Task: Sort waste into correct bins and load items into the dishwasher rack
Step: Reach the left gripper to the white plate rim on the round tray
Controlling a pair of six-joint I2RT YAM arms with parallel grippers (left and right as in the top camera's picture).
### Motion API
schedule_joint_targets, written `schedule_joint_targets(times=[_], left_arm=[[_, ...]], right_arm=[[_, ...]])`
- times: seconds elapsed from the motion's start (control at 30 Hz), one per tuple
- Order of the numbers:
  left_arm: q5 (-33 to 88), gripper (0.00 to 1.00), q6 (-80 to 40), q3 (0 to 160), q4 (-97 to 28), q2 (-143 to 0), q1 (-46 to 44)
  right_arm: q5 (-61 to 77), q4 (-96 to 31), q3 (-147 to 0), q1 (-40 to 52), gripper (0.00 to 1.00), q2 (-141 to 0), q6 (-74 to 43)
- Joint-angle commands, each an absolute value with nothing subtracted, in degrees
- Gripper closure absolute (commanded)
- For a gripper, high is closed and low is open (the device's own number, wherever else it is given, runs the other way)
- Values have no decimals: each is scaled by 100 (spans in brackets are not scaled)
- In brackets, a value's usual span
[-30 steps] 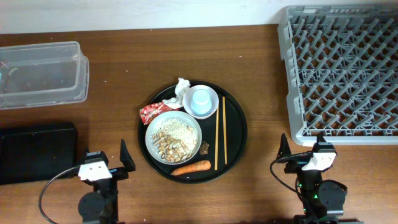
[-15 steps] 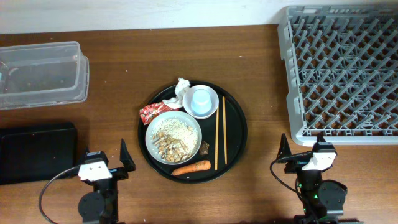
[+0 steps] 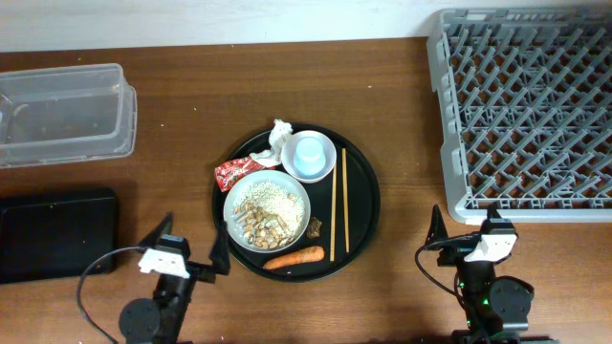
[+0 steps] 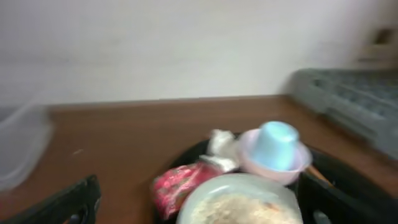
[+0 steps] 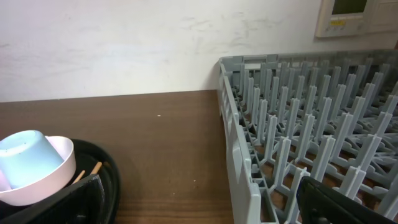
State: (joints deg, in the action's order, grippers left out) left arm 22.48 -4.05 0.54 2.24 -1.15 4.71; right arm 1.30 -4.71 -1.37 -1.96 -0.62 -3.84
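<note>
overhead, the left gripper (image 3: pixel 191 244) is hovering wide open and empty just beside the round tray (image 3: pixel 368 205); the right gripper (image 3: pixel 466 227) is gaping empty near the grey rack (image 3: pixel 526 115). the plate (image 3: pixel 267 210), carrot (image 3: pixel 295 257) and chopsticks (image 3: pixel 338 215) are lying on that tray. left wrist view: the blue cup (image 4: pixel 277 144) is sitting in its bowl (image 4: pixel 297 165) beside the red wrapper (image 4: pixel 183 183). right wrist view: the rack is filling the right side.

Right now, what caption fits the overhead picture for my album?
Messy dinner tray waits between open left fingers and open right fingers; tub, black bin left, rack right.
</note>
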Motion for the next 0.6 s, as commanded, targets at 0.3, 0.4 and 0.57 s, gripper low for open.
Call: schedule_joint_targets(times=[0.3,0.4,0.57], left_arm=[[4080,1,5,4397,-2412,-3494,438],[4845,1,1,5142,-2617,-4340,438],[1409,1,-454,6020,-4925,-5181,-261]], right_arm=[[78,-451,-32,-233,2,-19,-346],[78,-451,-32,-233,2,-19,-346],[78,-451,-32,-233,2,-19,-346]])
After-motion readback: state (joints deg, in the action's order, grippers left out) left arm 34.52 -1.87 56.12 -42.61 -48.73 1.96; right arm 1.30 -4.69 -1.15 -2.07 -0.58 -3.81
